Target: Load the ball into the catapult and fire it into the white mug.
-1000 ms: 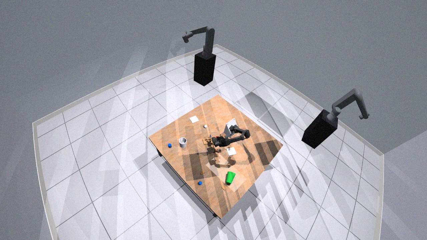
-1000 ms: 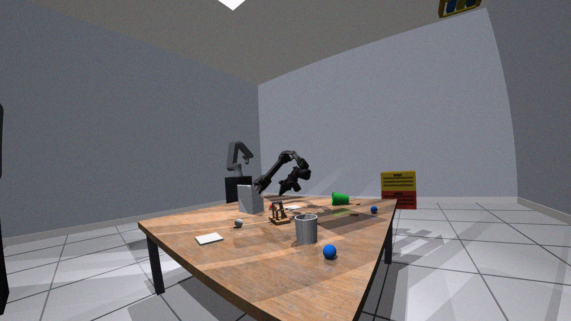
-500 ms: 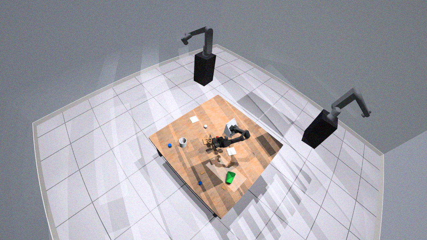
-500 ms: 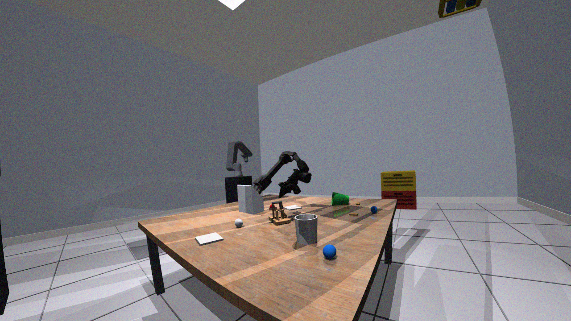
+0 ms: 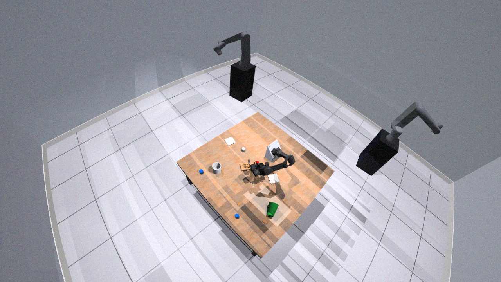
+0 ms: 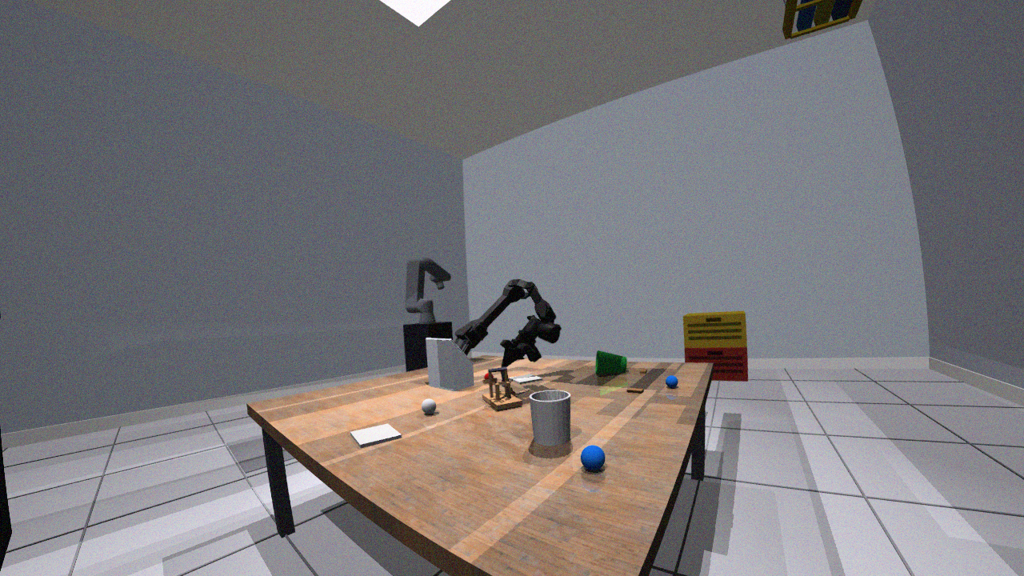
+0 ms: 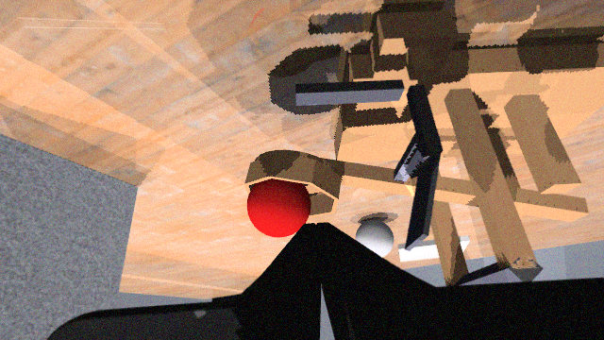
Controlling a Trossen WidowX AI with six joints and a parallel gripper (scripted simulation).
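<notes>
The wooden catapult (image 5: 244, 167) (image 6: 503, 403) (image 7: 481, 156) stands upright on the table. The red ball (image 5: 257, 162) (image 6: 487, 376) (image 7: 278, 208) rests at the cup (image 7: 288, 162) on the end of its throwing arm. The white mug (image 5: 217, 170) (image 6: 551, 424) stands upright, beyond the catapult's end opposite the ball. My gripper (image 6: 505, 363) (image 7: 316, 235) is shut and empty, its fingertips pointing down near the cup and ball. In the wrist view the tips overlap the ball's lower right edge; I cannot tell whether they touch it. The mug is out of the wrist view.
A grey block (image 6: 450, 363) (image 7: 61, 227) stands near the arm's base. A white ball (image 5: 243, 149) (image 6: 429, 406) (image 7: 375, 237) lies beside the catapult. Blue balls (image 5: 200, 171) (image 5: 236, 216), white pads (image 5: 229, 141) (image 5: 273, 178) and a tipped green cup (image 5: 272, 209) (image 6: 610, 363) lie around.
</notes>
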